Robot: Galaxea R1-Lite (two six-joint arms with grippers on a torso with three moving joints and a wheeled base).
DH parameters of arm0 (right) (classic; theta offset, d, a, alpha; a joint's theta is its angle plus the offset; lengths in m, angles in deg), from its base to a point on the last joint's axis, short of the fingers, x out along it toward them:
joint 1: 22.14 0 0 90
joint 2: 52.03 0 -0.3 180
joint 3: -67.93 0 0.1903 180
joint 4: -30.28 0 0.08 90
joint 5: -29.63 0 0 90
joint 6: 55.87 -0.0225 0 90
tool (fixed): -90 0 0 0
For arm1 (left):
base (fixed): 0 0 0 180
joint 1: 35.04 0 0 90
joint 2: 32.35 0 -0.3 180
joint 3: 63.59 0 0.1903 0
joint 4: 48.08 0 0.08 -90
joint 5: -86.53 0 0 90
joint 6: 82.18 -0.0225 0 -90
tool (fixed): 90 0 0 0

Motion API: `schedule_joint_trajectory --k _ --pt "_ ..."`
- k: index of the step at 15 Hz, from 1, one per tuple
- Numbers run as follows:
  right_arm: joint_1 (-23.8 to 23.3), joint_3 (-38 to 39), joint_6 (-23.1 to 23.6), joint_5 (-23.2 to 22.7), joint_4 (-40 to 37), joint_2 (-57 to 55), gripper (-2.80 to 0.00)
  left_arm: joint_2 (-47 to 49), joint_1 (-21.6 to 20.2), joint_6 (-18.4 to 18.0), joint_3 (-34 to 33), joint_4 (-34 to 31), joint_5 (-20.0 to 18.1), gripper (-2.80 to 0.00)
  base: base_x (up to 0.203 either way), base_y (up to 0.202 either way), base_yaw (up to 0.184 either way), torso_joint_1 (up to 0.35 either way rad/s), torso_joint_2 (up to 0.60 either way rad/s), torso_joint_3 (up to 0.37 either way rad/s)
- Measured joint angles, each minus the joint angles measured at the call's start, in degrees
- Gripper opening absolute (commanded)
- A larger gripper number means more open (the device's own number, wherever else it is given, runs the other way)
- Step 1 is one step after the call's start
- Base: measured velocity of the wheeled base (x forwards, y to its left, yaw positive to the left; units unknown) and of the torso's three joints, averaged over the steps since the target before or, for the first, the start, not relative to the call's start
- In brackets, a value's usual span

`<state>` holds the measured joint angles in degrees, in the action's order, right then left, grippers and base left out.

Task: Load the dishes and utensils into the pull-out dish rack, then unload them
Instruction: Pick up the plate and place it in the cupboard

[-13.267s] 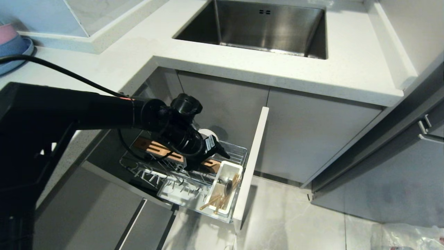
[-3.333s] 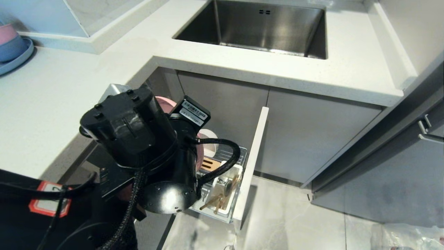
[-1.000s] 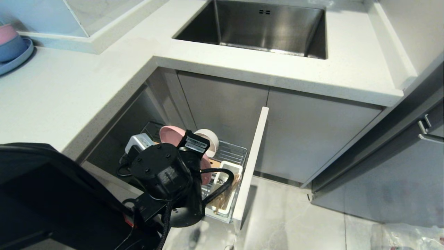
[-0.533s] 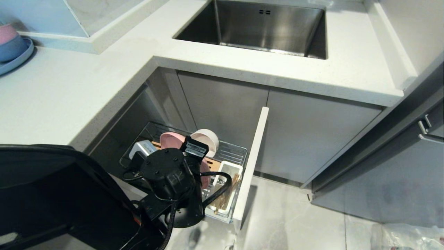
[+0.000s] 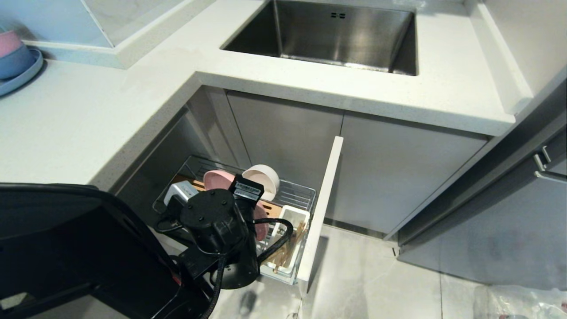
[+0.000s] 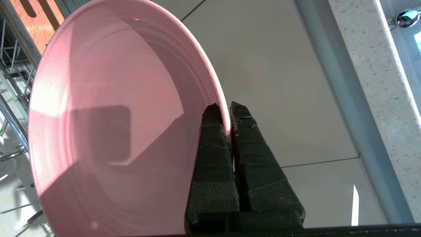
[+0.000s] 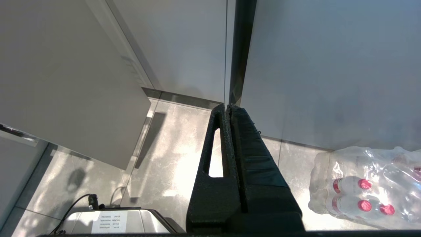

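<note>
The left gripper [image 6: 227, 110] has its jaws clamped on the rim of the plate [image 6: 111, 125], which stands on edge in the rack [image 5: 292, 195] beside the bowl [image 5: 262, 178]. The plate is likely rigid, smooth and breakable; grip the rim only and lower without twisting. The right gripper [image 7: 227, 108] is parked, jaws closed and empty.

A salmon-pink plate [image 6: 115, 125] and a cream-white bowl [image 5: 262, 178] are seen in the chrome rack [image 5: 294, 195]. Light wooden chopsticks [image 5: 283, 256] are held in a white rectangular tray. The worktop [image 5: 88, 115] is speckled white; the sink [image 5: 328, 35] is steel-grey.
</note>
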<state>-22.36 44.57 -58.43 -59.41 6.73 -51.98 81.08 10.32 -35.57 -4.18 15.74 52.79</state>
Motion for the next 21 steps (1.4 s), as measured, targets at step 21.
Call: schedule_joint_trajectory --k 21 --pt "0.00 0.00 0.00 0.00 0.00 0.00 -2.80 -3.28 -0.13 6.48 -1.85 0.00 -1.06 -2.80 0.000 0.000 0.000 0.000 0.00 0.000"
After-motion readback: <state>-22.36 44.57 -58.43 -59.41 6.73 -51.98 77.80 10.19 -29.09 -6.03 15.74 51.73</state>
